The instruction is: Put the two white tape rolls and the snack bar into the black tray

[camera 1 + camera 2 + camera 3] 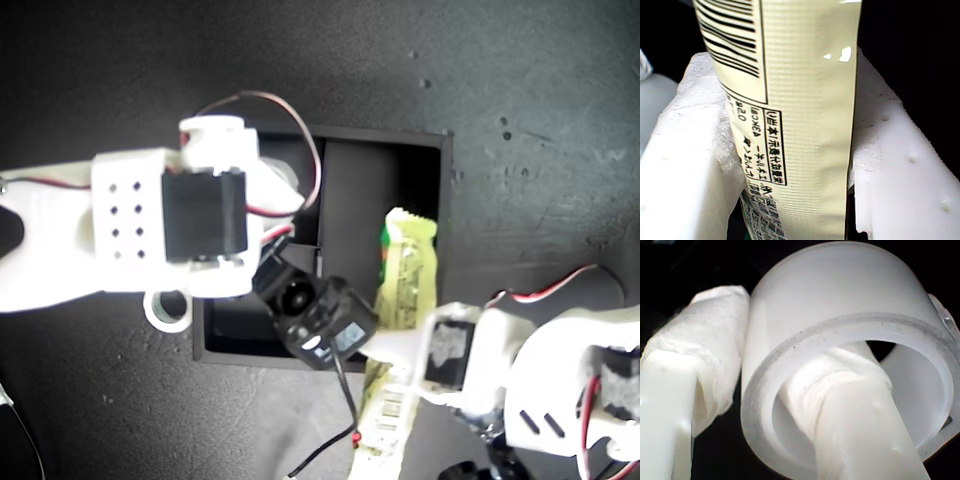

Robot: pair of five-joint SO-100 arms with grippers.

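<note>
Started at the exterior view's left: saw a white ring [168, 308] poking out from under the white arm [60, 240] there, just outside the black tray [445, 160] at its lower-left corner. Couldn't match it for sure to the tape roll [840, 295] in the second wrist view, pinched there by my second gripper [765, 400], one padded finger through the hole, the other outside the smooth translucent wall (all hidden in the exterior view). Further right, found the snack bar [405, 285] slanted across the tray's right side, far end inside the tray's outline, near end off over the dark, speckled tabletop [540, 80]. Had my first gripper [392, 350] clamped on it. Barcode and ribbed cream wrapper only readable in the first wrist view.
</note>
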